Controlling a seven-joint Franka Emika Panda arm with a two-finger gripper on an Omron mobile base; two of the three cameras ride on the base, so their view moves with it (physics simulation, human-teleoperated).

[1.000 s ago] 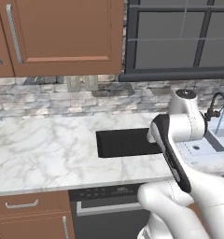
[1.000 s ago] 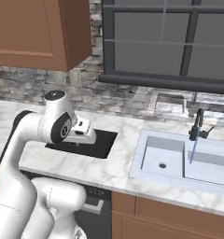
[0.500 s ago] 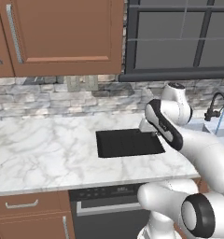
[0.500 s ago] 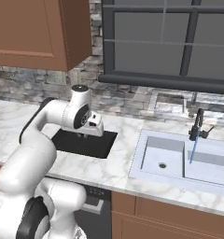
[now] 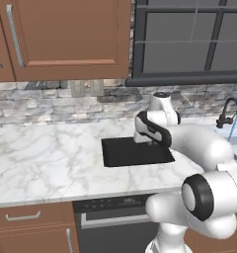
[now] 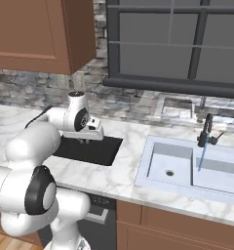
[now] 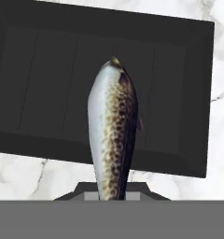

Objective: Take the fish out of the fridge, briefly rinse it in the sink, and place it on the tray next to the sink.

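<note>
Step in hand: the final placement. The jaws of the gripper (image 5: 149, 142) are clenched on the fish (image 7: 112, 130), which hangs roughly level above the black tray (image 7: 48, 84), not touching it as far as can be judged. Next move, in my judgement: lower until the fish meets the tray floor, then release and lift clear.

Surface: white marble countertop (image 5: 41, 158), tray lying flat on it, just beside the sink (image 6: 187, 171). Gooseneck tap (image 6: 205, 131) shows a thin blue stream running. Room: brown cabinets, stone backsplash, dark-framed window.
</note>
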